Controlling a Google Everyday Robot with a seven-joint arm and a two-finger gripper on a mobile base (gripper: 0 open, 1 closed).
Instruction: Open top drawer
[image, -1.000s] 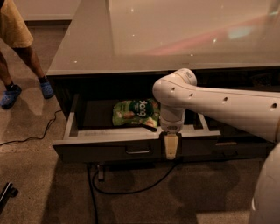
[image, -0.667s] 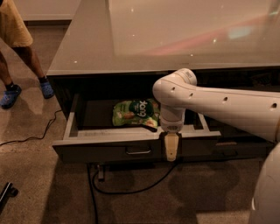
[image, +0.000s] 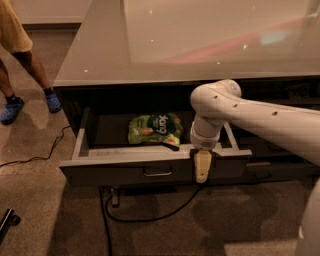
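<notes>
The top drawer (image: 125, 172) is pulled out from under the counter (image: 200, 40), its front running left to right. The gripper (image: 202, 167) hangs over this front, just right of the handle (image: 157, 173); it grips nothing

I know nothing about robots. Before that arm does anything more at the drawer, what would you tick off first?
1. Top drawer pulled out far enough: ok, its floor and side walls show.
2. Gripper placement: not ok for pulling, it hangs at the drawer's front edge, right of the handle, not on it.
3. Green snack bag out of the way: ok, it lies inside the drawer, left of the arm.
4. Person at a safe spot: ok, standing at the far left, away from the drawer.
5. Cable free of the gripper: ok, it lies on the floor below.
</notes>
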